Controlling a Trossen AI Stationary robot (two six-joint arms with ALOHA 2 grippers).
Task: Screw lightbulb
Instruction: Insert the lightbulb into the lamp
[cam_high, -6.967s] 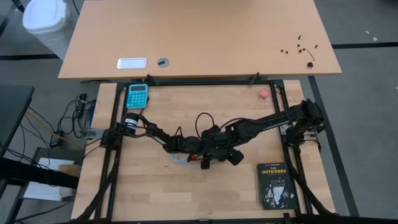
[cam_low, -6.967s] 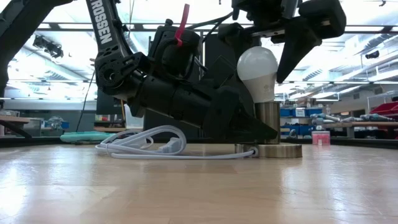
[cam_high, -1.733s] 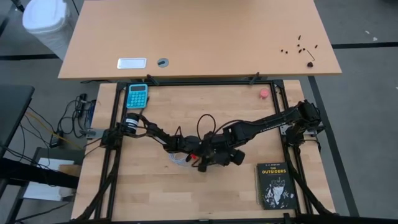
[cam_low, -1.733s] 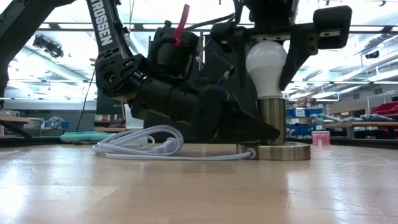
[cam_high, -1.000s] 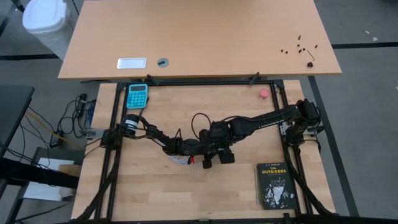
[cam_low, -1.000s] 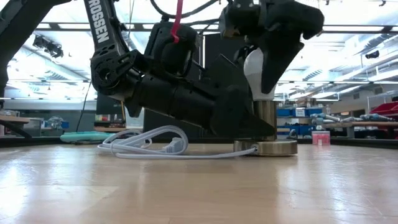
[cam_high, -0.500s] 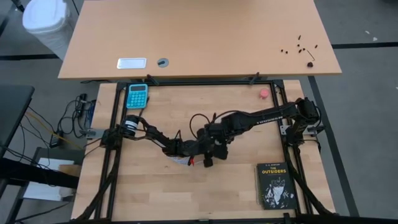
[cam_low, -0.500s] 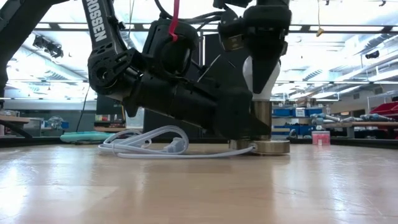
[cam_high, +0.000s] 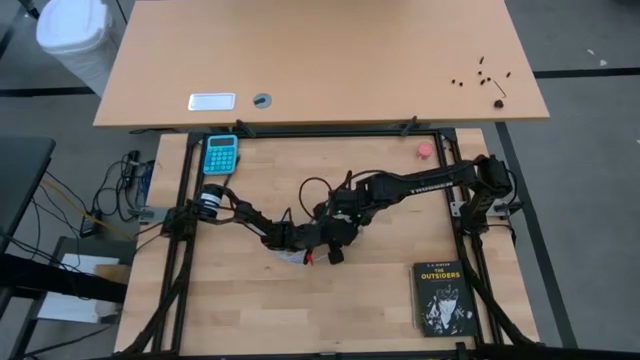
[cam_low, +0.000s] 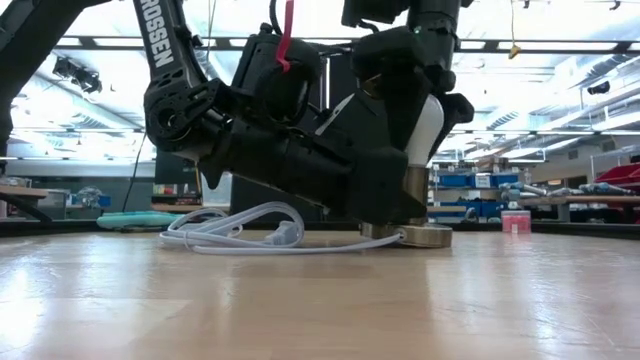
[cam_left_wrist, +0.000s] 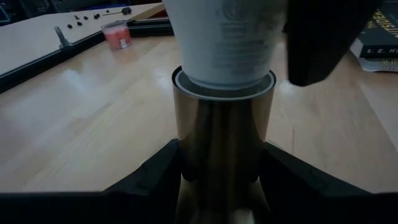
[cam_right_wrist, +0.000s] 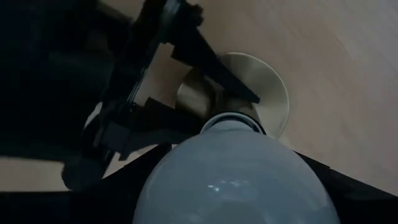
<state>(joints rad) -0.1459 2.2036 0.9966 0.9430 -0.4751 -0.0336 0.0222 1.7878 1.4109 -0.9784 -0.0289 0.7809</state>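
Observation:
The white lightbulb (cam_low: 429, 128) stands upright with its base in a brass socket post (cam_left_wrist: 222, 146), which rises from a round brass disc (cam_low: 418, 237) on the table. A white coiled cord (cam_low: 235, 232) lies beside the disc. My left gripper (cam_left_wrist: 221, 165) reaches in low and nearly level and is shut on the post. My right gripper (cam_right_wrist: 236, 186) comes down from above and is shut on the bulb's globe (cam_right_wrist: 229, 180). In the high view both grippers meet at mid-table (cam_high: 335, 235) and hide the bulb. My left gripper pinches the brass socket post (cam_left_wrist: 186, 155) between its two fingers (cam_left_wrist: 152, 177), low on the post, just above the disc. The fingers come in almost level from the table's left side. The post stands upright with its disc on the table. My right gripper clasps the bulb's white globe (cam_right_wrist: 186, 177) between its two fingers (cam_right_wrist: 127, 177), one on each side of the widest part. The fingers point down from above. The bulb stands upright, with its neck (cam_right_wrist: 233, 121) in the socket.
A black book (cam_high: 441, 297) lies near the front right. A teal calculator (cam_high: 221, 153) sits at the far left. A small pink round object (cam_high: 425, 150) is at the far right. Black frame rails (cam_high: 330, 130) border the wooden work surface.
My right gripper has rolled about its downward axis while shut on the bulb, and its arm has swung toward the table's far edge. The socket disc has slid a little toward the left of the low view. My left gripper has stayed shut on the post.

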